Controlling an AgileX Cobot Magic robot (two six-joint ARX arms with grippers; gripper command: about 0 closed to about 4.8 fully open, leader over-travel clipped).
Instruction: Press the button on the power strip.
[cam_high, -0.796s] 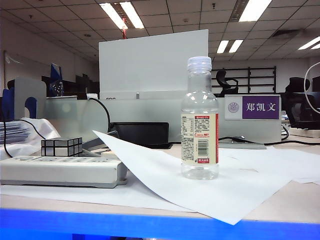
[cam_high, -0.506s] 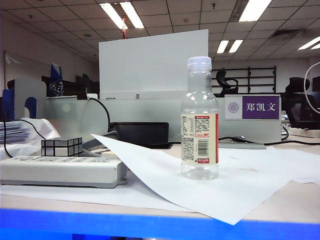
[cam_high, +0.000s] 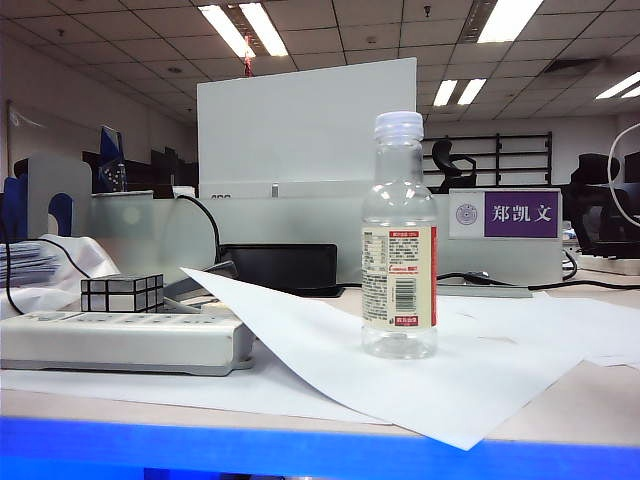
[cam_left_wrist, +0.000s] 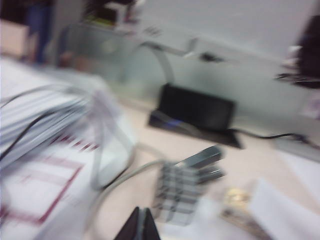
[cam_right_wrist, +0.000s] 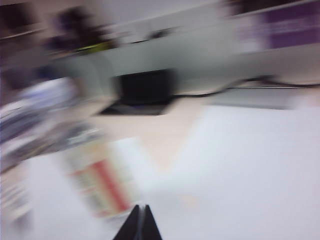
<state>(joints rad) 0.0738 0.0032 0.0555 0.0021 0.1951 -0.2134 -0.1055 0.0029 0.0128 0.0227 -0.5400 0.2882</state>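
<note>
So the power strip (cam_high: 125, 340) is lying flat in the lower left of the exterior frame, off-white top with a grey rim along its base, long side running left to right on the tabletop (cam_high: 590, 400). Can't make out the button itself from this angle. Right behind it, just beside its back edge, there's a small silver mirror cube (cam_high: 122, 294). A clear plastic bottle (cam_high: 399, 240) with a white cap stands upright a bit right of centre, on a big white sheet of paper (cam_high: 400, 370) that spreads over the tabletop, with one corner reaching towards the strip's right end. Well apart from the strip. Behind all that there's a flat black thing (cam_high: 279, 267) against the grey partition, and a purple name sign (cam_high: 520, 214) at the right.

Neither arm shows up in the exterior view at all.

Both wrist views are badly blurred. In the left wrist one, the left pincer (cam_left_wrist: 139, 226) peeks in at the bottom edge as a dark pointed shape, tips looking pressed together with nothing between them. Above it in the frame is the mirror cube (cam_left_wrist: 181, 192), smeared, plus a grey cable (cam_left_wrist: 120, 180) curling past it. The right pincer (cam_right_wrist: 139, 225) looks the same deal, dark tips drawn together at the bottom edge, holding nothing, with the bottle's label (cam_right_wrist: 97, 182) as a red-and-cream smear just beside it on the white paper.
</note>
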